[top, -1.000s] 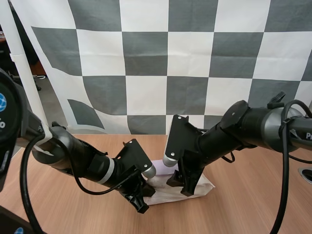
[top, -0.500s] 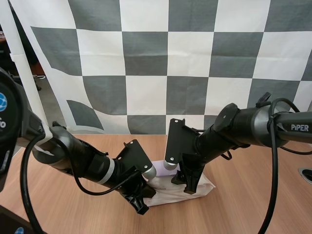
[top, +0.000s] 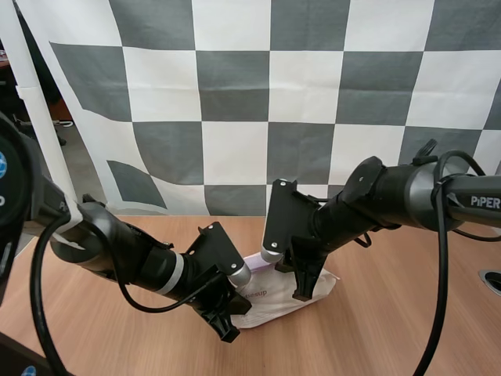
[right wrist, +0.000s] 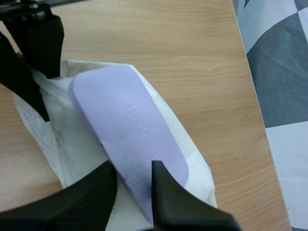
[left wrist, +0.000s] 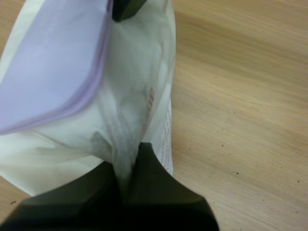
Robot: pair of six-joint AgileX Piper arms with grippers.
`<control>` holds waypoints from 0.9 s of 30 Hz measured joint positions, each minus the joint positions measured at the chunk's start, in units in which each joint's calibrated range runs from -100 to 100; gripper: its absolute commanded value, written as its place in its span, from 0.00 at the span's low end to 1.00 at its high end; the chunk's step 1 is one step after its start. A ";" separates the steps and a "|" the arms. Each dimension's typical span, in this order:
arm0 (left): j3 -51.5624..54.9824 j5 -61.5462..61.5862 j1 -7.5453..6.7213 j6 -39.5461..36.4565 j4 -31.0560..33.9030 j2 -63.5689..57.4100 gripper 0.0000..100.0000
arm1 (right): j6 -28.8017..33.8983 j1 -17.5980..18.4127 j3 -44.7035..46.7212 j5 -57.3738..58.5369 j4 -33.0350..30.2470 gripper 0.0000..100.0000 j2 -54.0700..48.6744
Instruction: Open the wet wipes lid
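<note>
A white wet wipes pack with a pale purple lid lies on the wooden table between my two arms. My left gripper is shut on the pack's crimped end; in the left wrist view its fingertips pinch the white film beside the lid. My right gripper comes down on the pack's other end. In the right wrist view its fingers are still closing, with the end of the purple lid between them. The left gripper holds the left end of the pack.
The bare wooden table spreads out on all sides of the pack. Its far edge runs just beyond the pack in the right wrist view. A dark round fitting sits at the table's right edge.
My right gripper's fingers have partly closed from wide open around the lid's end, and the pack's right end has tipped up a little. The left gripper has held still.
</note>
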 measured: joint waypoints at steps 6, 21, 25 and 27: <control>0.00 -0.77 0.00 0.00 0.26 0.00 0.00 | 0.43 0.00 0.00 8.76 0.17 0.37 -0.30; 0.00 -1.11 0.00 0.00 0.15 0.00 0.00 | 0.92 0.00 -0.17 11.26 -0.36 0.36 -1.86; 0.00 -1.11 0.00 0.00 0.15 0.00 0.00 | 0.77 0.00 -0.17 10.72 -0.36 0.36 -1.73; 0.00 -1.11 0.00 0.00 0.15 0.00 0.00 | 0.77 0.00 -0.17 10.12 -0.36 0.36 -1.73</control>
